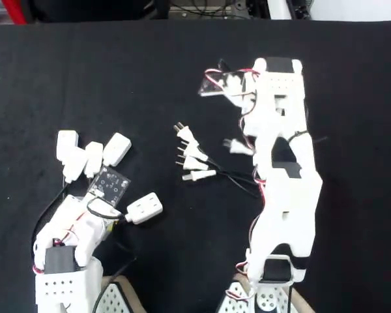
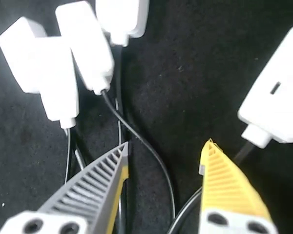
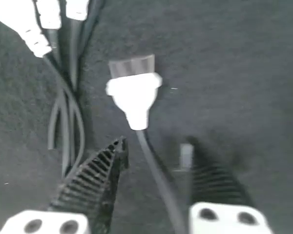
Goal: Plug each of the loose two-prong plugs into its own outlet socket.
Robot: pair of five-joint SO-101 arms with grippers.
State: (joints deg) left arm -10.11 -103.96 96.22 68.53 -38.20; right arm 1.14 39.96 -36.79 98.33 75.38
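Several white outlet sockets (image 1: 88,156) lie clustered at the left, with one more socket (image 1: 145,208) set apart nearer the front. My left gripper (image 2: 167,143) is open just short of the cluster (image 2: 83,53), above their black cords, with the separate socket (image 2: 278,107) off to one side. Four white two-prong plugs (image 1: 192,156) fan out mid-table, and another plug (image 1: 238,147) lies beside the right arm. My right gripper (image 3: 153,145) is open low over that plug (image 3: 134,95). The plug's prongs point away and its cord runs back between the fingers.
Black cords (image 1: 238,179) run from the plugs under the right arm (image 1: 283,195). The left arm (image 1: 72,235) sits at the front left corner. The black table cloth (image 1: 117,72) is bare toward the back and far right.
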